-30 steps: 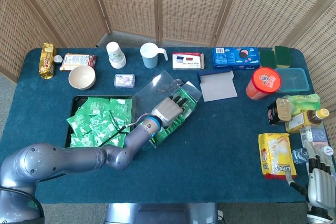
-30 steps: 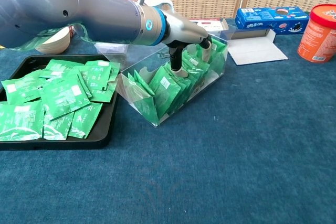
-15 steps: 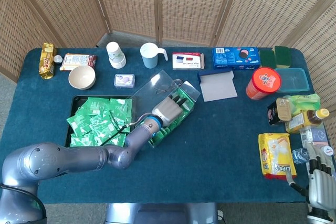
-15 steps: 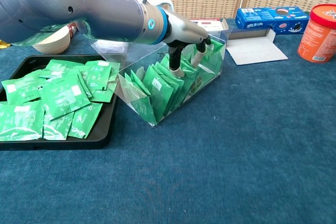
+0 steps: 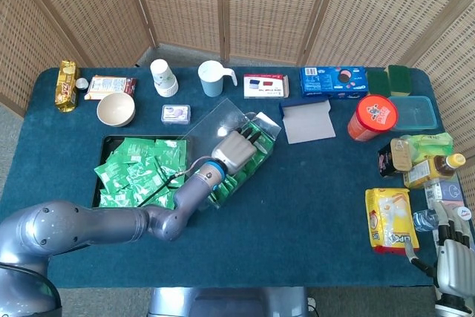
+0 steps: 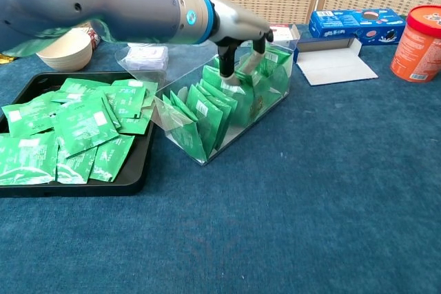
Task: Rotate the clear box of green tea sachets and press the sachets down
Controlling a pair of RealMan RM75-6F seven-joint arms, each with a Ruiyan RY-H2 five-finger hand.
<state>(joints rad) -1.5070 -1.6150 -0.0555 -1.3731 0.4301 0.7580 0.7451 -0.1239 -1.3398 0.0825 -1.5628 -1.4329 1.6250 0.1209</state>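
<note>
Where sachets [image 6: 207, 111] stand, fingers [image 6: 226, 67] inside box [image 6: 272, 105].

Nothing is showing sharply enough to be read word for word. The green sachets [image 6: 207, 111] in the clear box [image 6: 167, 123] under the left hand [image 6: 238, 39] are carrying small white labels, their print blurring in both views. The blue box [image 5: 333, 81] well beyond that hand is showing white marks too small to make out. The yellow packet [image 5: 391, 217] just beside the right hand [image 5: 451, 254] is bearing dark, illegible letters.
</note>
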